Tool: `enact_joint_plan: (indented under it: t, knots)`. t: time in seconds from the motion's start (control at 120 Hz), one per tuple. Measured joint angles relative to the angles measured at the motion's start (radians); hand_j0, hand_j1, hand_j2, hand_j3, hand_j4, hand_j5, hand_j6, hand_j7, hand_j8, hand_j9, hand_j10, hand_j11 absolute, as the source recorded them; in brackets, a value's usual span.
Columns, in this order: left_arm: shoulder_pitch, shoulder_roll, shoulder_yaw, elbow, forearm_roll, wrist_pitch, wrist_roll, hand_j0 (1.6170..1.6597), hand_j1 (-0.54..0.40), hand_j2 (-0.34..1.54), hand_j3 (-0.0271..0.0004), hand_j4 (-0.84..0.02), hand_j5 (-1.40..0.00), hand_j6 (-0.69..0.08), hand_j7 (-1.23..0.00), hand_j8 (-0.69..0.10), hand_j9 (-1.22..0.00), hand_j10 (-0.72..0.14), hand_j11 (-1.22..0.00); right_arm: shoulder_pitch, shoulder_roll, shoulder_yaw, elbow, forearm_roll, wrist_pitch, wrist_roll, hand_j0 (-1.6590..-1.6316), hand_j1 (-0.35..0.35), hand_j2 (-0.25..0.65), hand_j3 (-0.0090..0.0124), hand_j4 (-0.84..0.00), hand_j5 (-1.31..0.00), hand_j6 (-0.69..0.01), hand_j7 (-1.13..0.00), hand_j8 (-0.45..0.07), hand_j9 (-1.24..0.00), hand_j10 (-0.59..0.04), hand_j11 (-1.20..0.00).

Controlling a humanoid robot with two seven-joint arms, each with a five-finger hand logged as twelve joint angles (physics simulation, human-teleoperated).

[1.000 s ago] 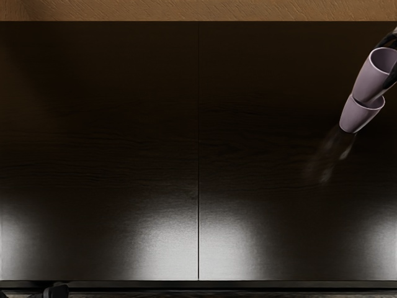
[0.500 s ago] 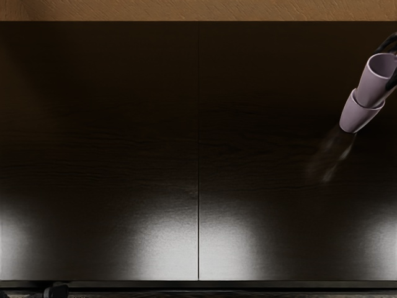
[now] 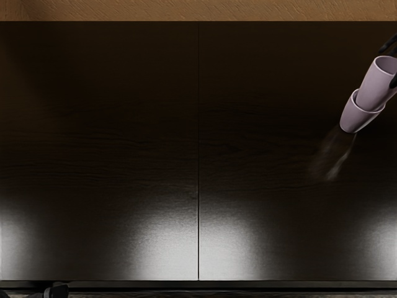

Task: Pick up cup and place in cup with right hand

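Head view shows me the upper cup seated partway in the lower cup, near the tabletop's right edge; I should lower it gently, rims centred, then withdraw without dragging. My right hand enters from the right, mostly cropped; whether it's clamped on the cup, I can't tell. Left hand rests by the near-left corner

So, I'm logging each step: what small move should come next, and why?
Probably easing the right hand gently away from the upper pale purple cup: that cup's lower end already sits inside the lower pale purple cup, and the hand is right beside its upper part.
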Motion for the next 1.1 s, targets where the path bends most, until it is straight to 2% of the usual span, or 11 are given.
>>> enact_joint_plan:
  t: [0.2, 0.208, 0.375, 0.583, 0.683, 0.792, 0.858, 0.933, 1.1]
  knots:
    - [0.000, 0.000, -0.003, 0.000, 0.003, -0.001, 0.001, 1.6577, 0.350, 0.00, -0.0006, -0.018, -0.01, -0.029, -0.01, -0.038, 0.00, -0.036, 0.00, 0.002, 0.020, 0.002, -0.034, 0.000, 0.017, 0.000, -1.6580, 0.069, -0.037, 0.0000, -0.359, -0.47, -0.360, -0.46, -0.364, -0.47, -0.360, -0.47]
    - [-0.001, -0.001, 0.009, 0.001, -0.020, -0.004, -0.001, 1.6578, 0.340, -0.01, -0.0005, 0.004, 0.00, -0.002, 0.00, -0.007, 0.00, -0.003, 0.00, 0.002, 0.021, 0.002, -0.036, 0.000, 0.019, 0.000, -1.6580, 0.069, -0.038, 0.0000, -0.359, -0.47, -0.360, -0.47, -0.366, -0.47, -0.360, -0.47]
    - [0.001, 0.000, -0.003, 0.004, 0.009, -0.007, -0.001, 1.6580, 0.343, -0.01, -0.0004, 0.009, 0.00, -0.001, 0.00, -0.011, 0.00, -0.011, 0.00, 0.006, 0.046, 0.005, -0.074, 0.000, 0.041, 0.000, -1.6581, 0.074, -0.012, 0.0000, -0.363, -0.47, -0.364, -0.47, -0.371, -0.47, -0.364, -0.47]
    - [0.002, 0.000, -0.006, 0.005, 0.014, -0.009, -0.001, 1.6580, 0.343, -0.01, -0.0004, 0.015, 0.00, 0.002, 0.00, -0.010, 0.00, -0.014, 0.00, 0.006, 0.064, 0.006, -0.098, 0.000, 0.048, 0.000, -1.6581, 0.079, -0.050, 0.0000, -0.363, -0.47, -0.365, -0.47, -0.367, -0.47, -0.363, -0.47]
    - [0.002, 0.000, -0.007, 0.006, 0.015, -0.010, -0.001, 1.6581, 0.343, -0.01, -0.0003, 0.017, 0.00, 0.004, 0.00, -0.011, 0.00, -0.016, 0.00, 0.005, 0.069, 0.006, -0.103, 0.006, 0.059, 0.000, -1.6581, -0.074, -0.032, 0.0000, -0.236, -0.30, -0.238, -0.30, -0.239, -0.30, -0.236, -0.30]
    - [0.002, 0.000, -0.007, 0.006, 0.016, -0.010, -0.001, 1.6581, 0.342, -0.01, -0.0003, 0.019, 0.00, 0.005, 0.00, -0.011, 0.00, -0.017, 0.00, 0.002, 0.074, 0.007, -0.104, 0.012, 0.070, 0.000, -1.6581, -0.175, -0.021, 0.0000, -0.152, -0.19, -0.154, -0.19, -0.153, -0.19, -0.151, -0.19]
    - [0.002, 0.000, -0.007, 0.006, 0.017, -0.011, -0.001, 1.6581, 0.343, -0.01, -0.0004, 0.019, 0.00, 0.004, 0.00, -0.012, 0.00, -0.019, 0.00, 0.001, 0.083, 0.007, -0.105, 0.015, 0.083, 0.000, -1.6581, -0.216, -0.017, 0.0000, -0.118, -0.15, -0.120, -0.15, -0.120, -0.15, -0.117, -0.15]
    - [0.016, 0.000, -0.014, 0.002, 0.008, 0.051, -0.009, 1.6581, 0.345, -0.01, -0.0003, 0.014, 0.00, 0.003, 0.00, -0.008, 0.00, -0.013, 0.00, 0.004, 0.091, 0.013, -0.103, 0.045, 0.113, 0.000, -1.6581, -0.248, -0.013, 0.0000, -0.091, -0.11, -0.093, -0.11, -0.092, -0.11, -0.089, -0.11]
    - [0.057, 0.000, -0.001, 0.012, 0.009, 0.120, -0.008, 1.6581, 0.347, 0.00, -0.0001, 0.006, 0.00, 0.001, 0.00, -0.004, 0.00, -0.006, 0.00, 0.011, 0.098, 0.053, -0.100, 0.146, 0.217, 0.000, -1.6581, -0.289, -0.008, 0.0000, -0.056, -0.07, -0.058, -0.07, -0.056, -0.07, -0.055, -0.07]
